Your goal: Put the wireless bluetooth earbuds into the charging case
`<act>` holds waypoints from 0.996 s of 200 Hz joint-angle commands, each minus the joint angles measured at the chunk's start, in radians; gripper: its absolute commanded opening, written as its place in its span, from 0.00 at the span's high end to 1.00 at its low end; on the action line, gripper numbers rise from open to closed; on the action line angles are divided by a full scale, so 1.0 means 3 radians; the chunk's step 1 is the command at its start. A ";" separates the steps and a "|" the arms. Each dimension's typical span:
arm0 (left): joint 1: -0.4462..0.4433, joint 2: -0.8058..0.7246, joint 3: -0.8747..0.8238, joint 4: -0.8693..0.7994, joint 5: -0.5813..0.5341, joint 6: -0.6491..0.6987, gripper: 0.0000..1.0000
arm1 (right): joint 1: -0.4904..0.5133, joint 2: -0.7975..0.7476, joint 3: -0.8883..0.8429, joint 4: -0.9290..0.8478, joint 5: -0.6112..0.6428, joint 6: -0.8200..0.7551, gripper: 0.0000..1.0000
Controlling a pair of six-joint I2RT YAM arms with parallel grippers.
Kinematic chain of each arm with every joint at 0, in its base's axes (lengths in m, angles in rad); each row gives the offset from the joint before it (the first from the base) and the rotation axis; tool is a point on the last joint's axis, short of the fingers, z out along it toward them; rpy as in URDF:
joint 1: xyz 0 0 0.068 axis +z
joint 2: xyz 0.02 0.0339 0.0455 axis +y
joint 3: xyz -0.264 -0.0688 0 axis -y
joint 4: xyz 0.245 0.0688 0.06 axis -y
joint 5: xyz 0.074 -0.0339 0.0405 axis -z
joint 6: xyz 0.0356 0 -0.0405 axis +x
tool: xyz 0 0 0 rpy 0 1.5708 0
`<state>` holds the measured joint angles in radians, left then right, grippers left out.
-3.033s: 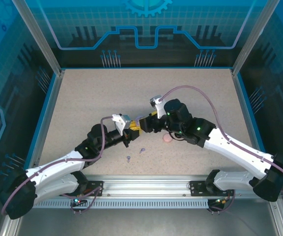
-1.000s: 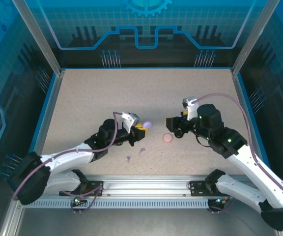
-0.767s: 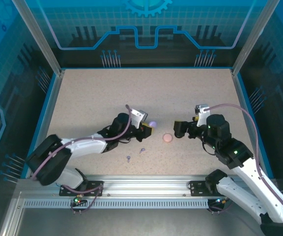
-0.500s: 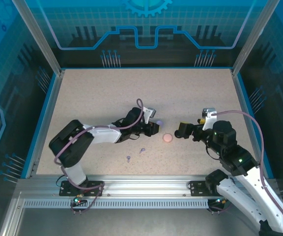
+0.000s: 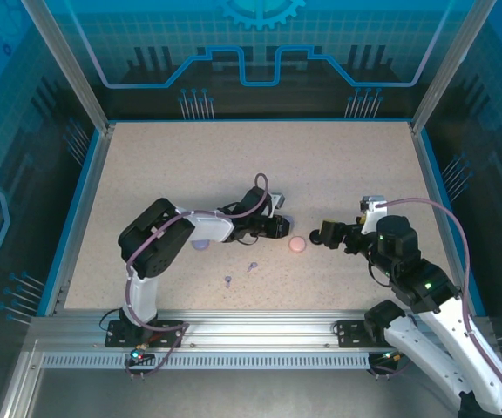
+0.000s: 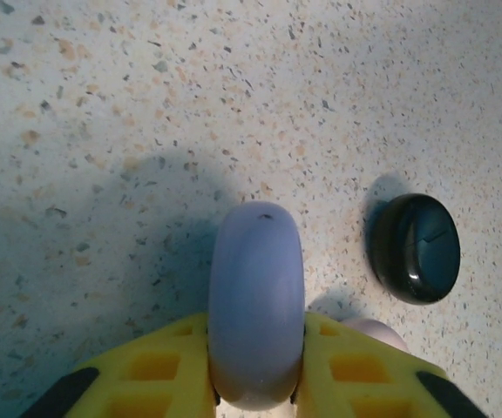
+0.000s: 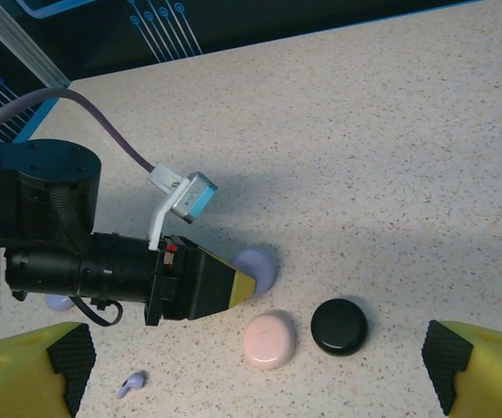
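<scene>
Bright, even light falls from above on the speckled table (image 5: 190, 165). The overhead view is sharp, with pale reflections on the tinted side walls (image 5: 24, 174). In the left wrist view a broad soft shadow darkens the table's left half. The lavender case (image 6: 255, 296) and the left hand (image 6: 255, 326) at the bottom edge look slightly soft, while the black case (image 6: 415, 248) carries small glints. In the right wrist view the right hand (image 7: 253, 340) blurs at the lower corners, and a soft grey shadow lies beyond the left arm (image 7: 103, 261).

Speckled tabletop (image 5: 234, 157), blue backdrop panel (image 5: 338, 43)
</scene>
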<state>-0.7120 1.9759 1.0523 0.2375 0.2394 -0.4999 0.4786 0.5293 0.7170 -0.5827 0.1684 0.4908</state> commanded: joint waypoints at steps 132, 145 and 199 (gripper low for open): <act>0.0216 -0.0908 -0.0558 -0.0108 -0.0469 0.0117 0.42 | -0.0174 0.0505 -0.0190 0.0291 -0.0427 -0.0183 0.00; 0.0305 -0.1139 -0.0641 -0.0163 -0.0470 0.0162 0.40 | -0.0150 0.0618 -0.0221 0.0454 -0.0561 -0.0407 0.00; 0.0829 -0.2153 -0.1056 -0.0442 -0.0488 0.0213 0.32 | 0.0216 0.1478 0.0180 0.0736 -0.0762 -0.1740 0.00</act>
<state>-0.5251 1.4361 0.7982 0.1753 0.1150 -0.4633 0.4835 0.8772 0.6804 -0.4248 -0.0204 0.2173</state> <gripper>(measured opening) 0.652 0.999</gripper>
